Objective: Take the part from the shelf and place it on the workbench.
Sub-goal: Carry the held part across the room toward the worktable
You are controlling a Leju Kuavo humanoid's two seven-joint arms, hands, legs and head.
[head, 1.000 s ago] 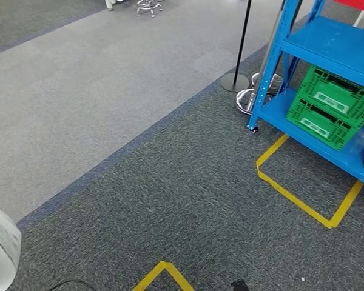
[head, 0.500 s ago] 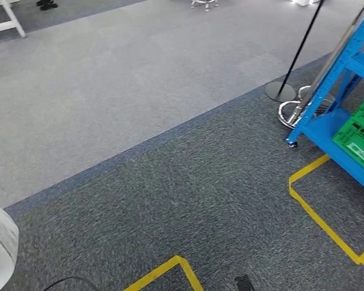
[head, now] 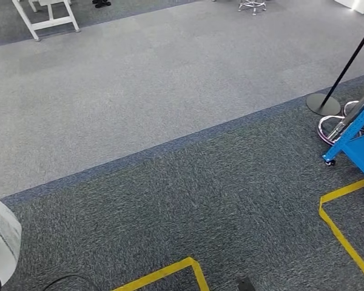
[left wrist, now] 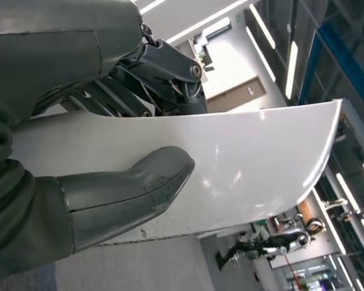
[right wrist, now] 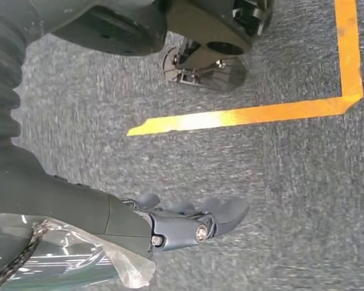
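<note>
The part (head: 2, 245) is seen at the near left edge of the head view — a white, curved panel with faint printing on it, raised above the dark carpet (head: 207, 206). In the left wrist view the same part (left wrist: 244, 163) is held by the left hand (left wrist: 125, 145): the thumb is pressed flat on one glossy face and the darker fingers (left wrist: 166, 66) are closed on the opposite face, so the panel is clamped between them. Its free end extends beyond the hand, unsupported.

A black cable (head: 68, 281) is noted on the carpet just right of the part, at the near edge. A yellow tape corner (head: 184, 270) is laid on the dark carpet near centre. Farther off, a blue border strip (head: 162, 148) separates the dark carpet from a lighter grey floor (head: 171, 66). A white frame (head: 47, 15) stands at the far left.

To the right, a black stanchion (head: 329, 97) with a round base stands beside a chrome stool base (head: 329, 127). The blue shelf (head: 358, 142) is cut off by the right edge; a second yellow tape outline (head: 340, 227) lies in front of it.

The right hand (right wrist: 180, 221) hangs over the carpet and a yellow tape corner (right wrist: 281, 106) — fingers extended, slightly curled, nothing between them.
</note>
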